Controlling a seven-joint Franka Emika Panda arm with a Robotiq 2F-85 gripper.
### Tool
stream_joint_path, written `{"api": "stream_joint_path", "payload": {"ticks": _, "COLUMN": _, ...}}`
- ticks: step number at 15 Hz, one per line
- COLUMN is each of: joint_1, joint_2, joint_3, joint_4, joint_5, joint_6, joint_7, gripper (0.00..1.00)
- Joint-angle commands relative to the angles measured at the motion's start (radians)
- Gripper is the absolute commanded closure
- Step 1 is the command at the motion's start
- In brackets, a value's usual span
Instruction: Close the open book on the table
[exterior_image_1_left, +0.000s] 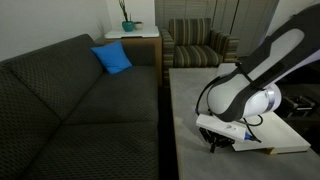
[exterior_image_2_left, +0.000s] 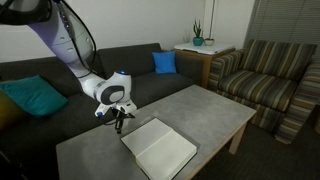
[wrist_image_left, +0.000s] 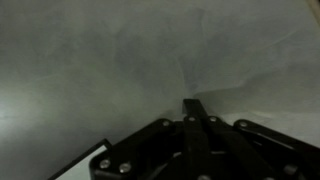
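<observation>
my gripper is low over the table, just beside the book at its corner nearest the sofa; can't tell whether I'm touching it; fingers are pressed together, nothing between them; wrist view is mostly grey tabletop.

book lies flat near the table's end, white pages up, yellow edge along one side; I read that as not closed yet; can't make out where the spine runs.

step in hand, as I judge it: get under the loose edge and flip it over.

- stay low, tips nearly flat to the top; slide in under the edge, don't stab down
- thin book will probably skate; push toward the spine, not off the table
- once it lifts, sweep in an arc over the spine; don't drag
- let it fall flat, then press lightly
</observation>
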Motion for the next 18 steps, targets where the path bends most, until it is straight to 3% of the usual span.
{"api": "stream_joint_path", "payload": {"ticks": 1, "joint_1": 0.052, "joint_2": 0.000, "joint_3": -0.068, "joint_4": -0.011, "joint_5": 0.008, "joint_6": -0.045, "joint_7": 0.104, "gripper": 1.00}}
{"api": "stream_joint_path", "payload": {"ticks": 7, "joint_1": 0.153, "joint_2": -0.002, "joint_3": -0.171, "joint_4": -0.002, "joint_5": -0.046, "joint_6": -0.131, "joint_7": 0.370, "gripper": 1.00}}
{"api": "stream_joint_path", "payload": {"ticks": 18, "joint_1": 0.226, "joint_2": -0.007, "joint_3": -0.233, "joint_4": 0.037, "joint_5": -0.266, "joint_6": -0.359, "joint_7": 0.665, "gripper": 1.00}}
